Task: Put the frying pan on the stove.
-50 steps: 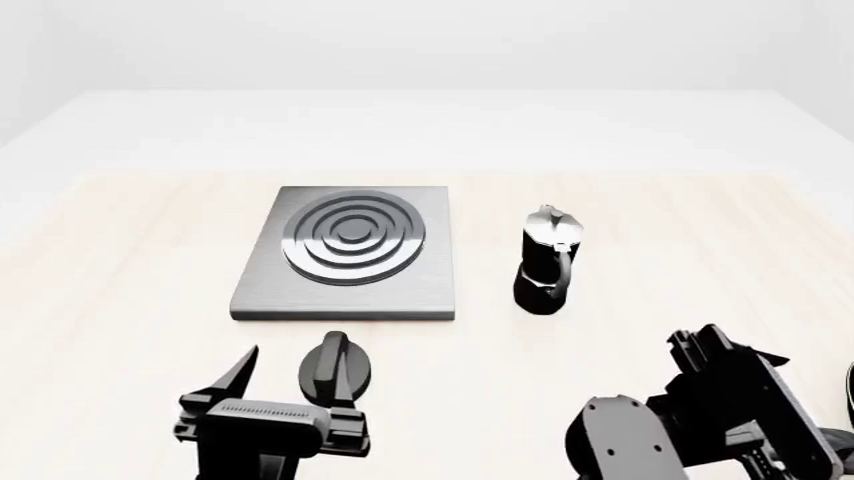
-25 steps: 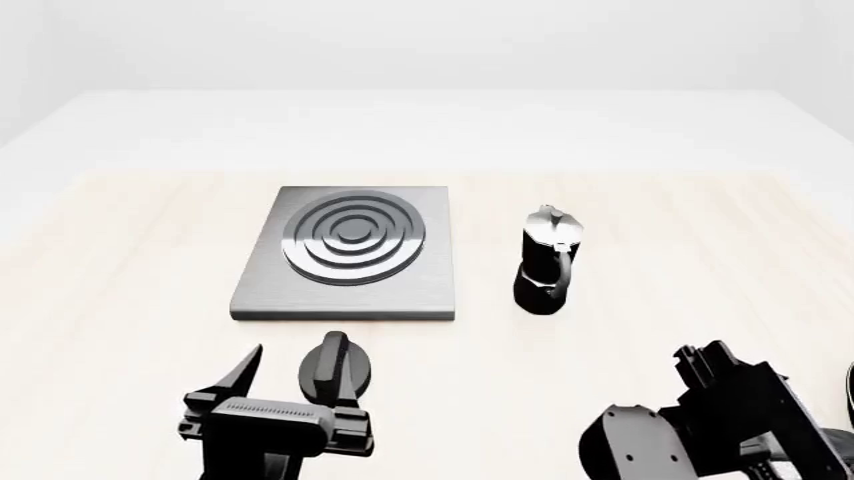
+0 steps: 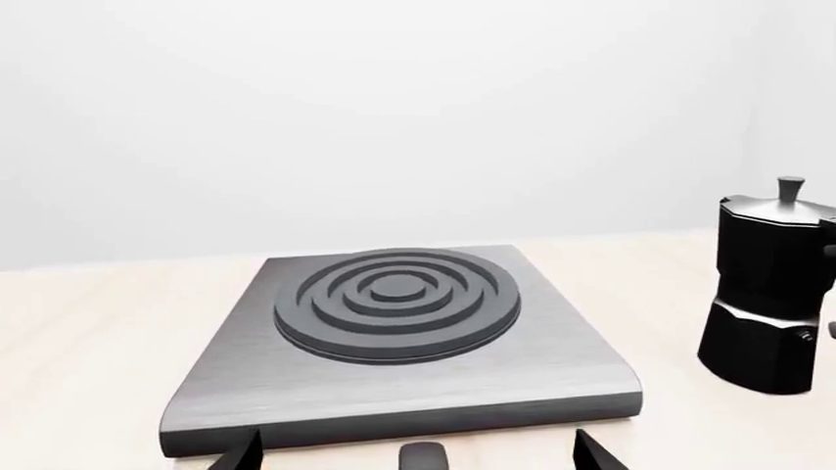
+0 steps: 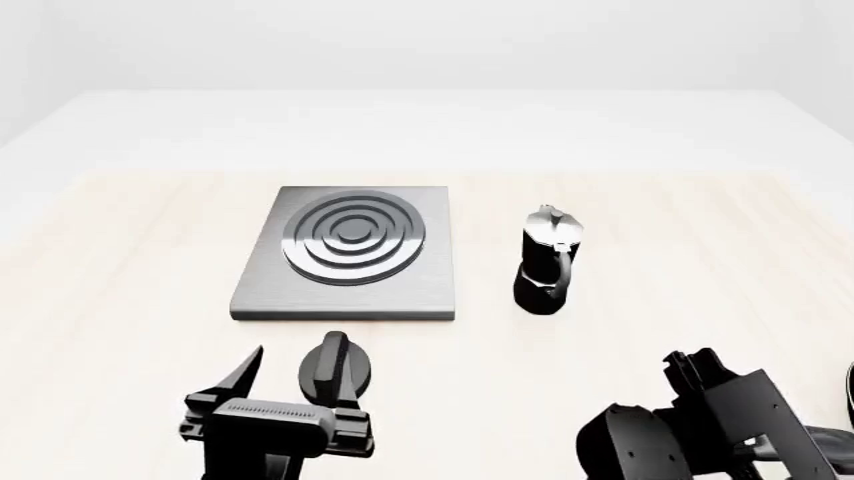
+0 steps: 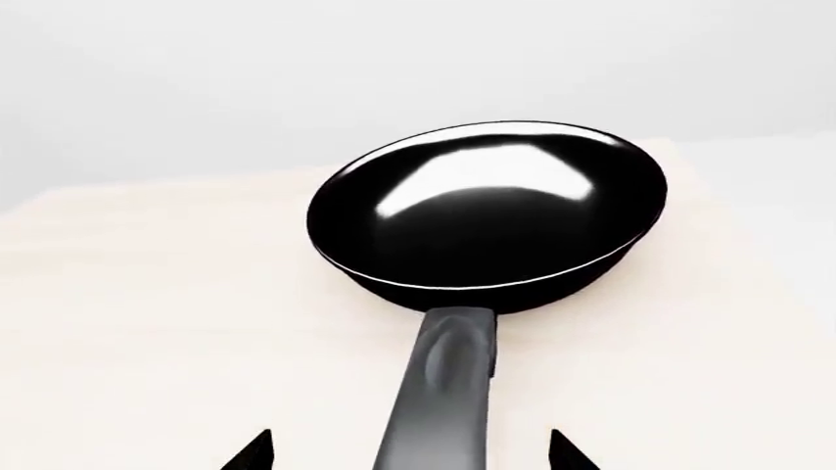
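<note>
Frying pan (image 5: pixel 490 211) handle between parted right pincer (image 5: pixel 407 452) tips

A pale wood-grain counter (image 4: pixel 641 300) fills the lower and middle part of the head view. Past its far edge, toward the top of the frame, lies a plain white floor, meeting a bare white wall. The light is soft and even, with only faint shadows.

We see bright, even, sharp renders; shadows faint. White glare streaks the round glossy black frying pan (image 5: pixel 490 211); the flat brushed grey metal stove plate (image 3: pixel 392 367) shows soft sheen.
</note>
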`<state>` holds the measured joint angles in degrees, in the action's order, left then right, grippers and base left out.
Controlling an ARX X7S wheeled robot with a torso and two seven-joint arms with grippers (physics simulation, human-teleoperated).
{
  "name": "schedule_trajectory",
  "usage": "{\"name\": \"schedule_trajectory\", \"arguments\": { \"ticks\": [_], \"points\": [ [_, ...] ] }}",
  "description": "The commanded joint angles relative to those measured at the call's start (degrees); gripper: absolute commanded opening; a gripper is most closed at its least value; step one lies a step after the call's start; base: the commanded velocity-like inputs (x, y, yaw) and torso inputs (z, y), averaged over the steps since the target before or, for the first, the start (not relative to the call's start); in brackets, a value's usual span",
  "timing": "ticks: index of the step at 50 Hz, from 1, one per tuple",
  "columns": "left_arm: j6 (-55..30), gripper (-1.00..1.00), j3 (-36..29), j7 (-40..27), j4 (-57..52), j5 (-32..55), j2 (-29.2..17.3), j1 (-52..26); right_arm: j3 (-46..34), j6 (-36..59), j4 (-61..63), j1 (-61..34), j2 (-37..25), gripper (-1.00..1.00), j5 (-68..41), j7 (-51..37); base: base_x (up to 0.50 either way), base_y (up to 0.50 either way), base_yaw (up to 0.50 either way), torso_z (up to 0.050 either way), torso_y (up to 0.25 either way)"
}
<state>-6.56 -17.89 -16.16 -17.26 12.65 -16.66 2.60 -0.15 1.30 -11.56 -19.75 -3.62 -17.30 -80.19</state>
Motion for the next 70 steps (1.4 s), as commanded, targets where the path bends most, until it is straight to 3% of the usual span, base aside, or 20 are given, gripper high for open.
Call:
{"name": "schedule_trajectory", "arguments": {
  "ticks": [1, 70],
  "points": [
    [0.1, 1.00, -0.1, -0.2, 0.1, 0.2, -0.3, -0.1, 0.4, -0.9, -0.9, -0.9, 0.2, 1.00, -1.9, -0.4, 0.00, 0.00, 0.00, 0.000, 0.000],
    [0.4, 1.00, -1.7, -1.4, 0.6, 0.6, -1.1, -0.6, 0.5, -5.7, -8.4, -2.4, -0.7, 1.00, -6.6, 0.0, 0.00, 0.00, 0.00, 0.000, 0.000]
  ]
}}
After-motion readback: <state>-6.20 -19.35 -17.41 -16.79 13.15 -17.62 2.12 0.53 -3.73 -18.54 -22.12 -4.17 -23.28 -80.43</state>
